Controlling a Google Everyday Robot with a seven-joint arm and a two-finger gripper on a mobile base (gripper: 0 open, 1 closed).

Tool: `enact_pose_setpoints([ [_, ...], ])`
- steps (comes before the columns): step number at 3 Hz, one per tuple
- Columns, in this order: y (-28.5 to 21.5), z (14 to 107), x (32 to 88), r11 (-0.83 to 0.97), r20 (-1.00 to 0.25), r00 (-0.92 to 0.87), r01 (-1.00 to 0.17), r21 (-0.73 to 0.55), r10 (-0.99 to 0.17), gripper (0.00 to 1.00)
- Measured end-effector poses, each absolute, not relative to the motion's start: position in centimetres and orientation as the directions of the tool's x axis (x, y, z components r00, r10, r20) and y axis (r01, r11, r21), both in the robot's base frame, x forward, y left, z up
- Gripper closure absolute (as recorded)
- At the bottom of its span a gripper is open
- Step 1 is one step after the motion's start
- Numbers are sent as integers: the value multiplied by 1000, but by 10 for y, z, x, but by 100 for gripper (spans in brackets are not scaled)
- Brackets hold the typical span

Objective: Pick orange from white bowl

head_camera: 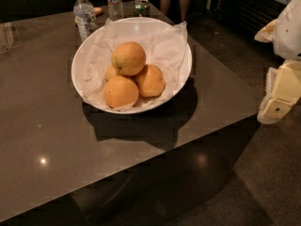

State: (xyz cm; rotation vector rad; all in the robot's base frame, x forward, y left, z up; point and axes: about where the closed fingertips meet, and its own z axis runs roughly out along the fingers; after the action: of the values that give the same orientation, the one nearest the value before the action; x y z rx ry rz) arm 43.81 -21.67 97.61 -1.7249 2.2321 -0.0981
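The white bowl [89,51], wide and shallow and lined with crumpled white paper, stands on the dark table toward its far side. The orange [128,58], the largest and palest fruit, sits on top of the pile in it. Smaller, deeper-orange fruits lie under it: one at the front [121,92], one at the right [150,81], one partly hidden at the left [110,72]. My gripper [278,100] hangs at the right edge of the view, off the table's right side and well away from the bowl, holding nothing that I can see.
Two water bottles [85,14] [114,1] and a green can [141,6] stand behind the bowl. A clear holder [10,35] stands at the table's far left. A person's legs [172,1] are beyond the table. The table's front edge [141,161] runs diagonally; dark floor lies below it.
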Motion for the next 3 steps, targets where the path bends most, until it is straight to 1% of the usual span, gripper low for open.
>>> enact_pose_setpoints([
  [2,-212,980,441,257,-226,-201,-932,-256,-953,0],
  [3,-189,987,461,204,-262,-134,-944,-261,-956,0],
])
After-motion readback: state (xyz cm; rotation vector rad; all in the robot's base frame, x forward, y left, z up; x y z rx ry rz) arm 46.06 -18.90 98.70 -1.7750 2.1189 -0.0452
